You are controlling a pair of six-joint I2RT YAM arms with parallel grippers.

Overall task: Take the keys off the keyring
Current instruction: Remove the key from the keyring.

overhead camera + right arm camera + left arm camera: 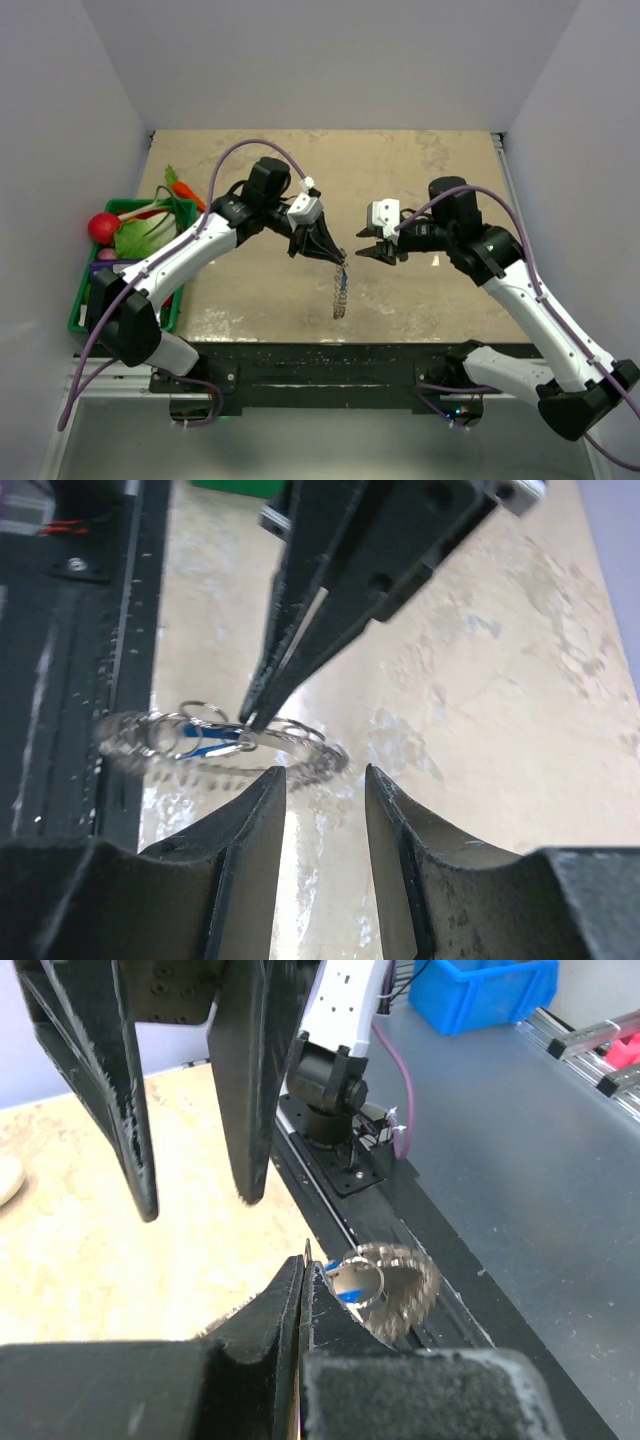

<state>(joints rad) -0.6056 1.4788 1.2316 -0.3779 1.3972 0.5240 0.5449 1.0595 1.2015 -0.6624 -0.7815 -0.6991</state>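
From above, the clenched left gripper (336,258) dangles the wide grey coiled-metal keyring (340,294) just beside the released, empty right gripper (363,246); the left wrist view shows the small blue-headed silver key (341,1296) at its tips; the right wrist view has that key (207,746) just ahead, lying crosswise.

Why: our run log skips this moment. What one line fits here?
left jaws: shut on keyring | right jaws: open, empty, clear of keyring | blue key: on keyring | removal: not done
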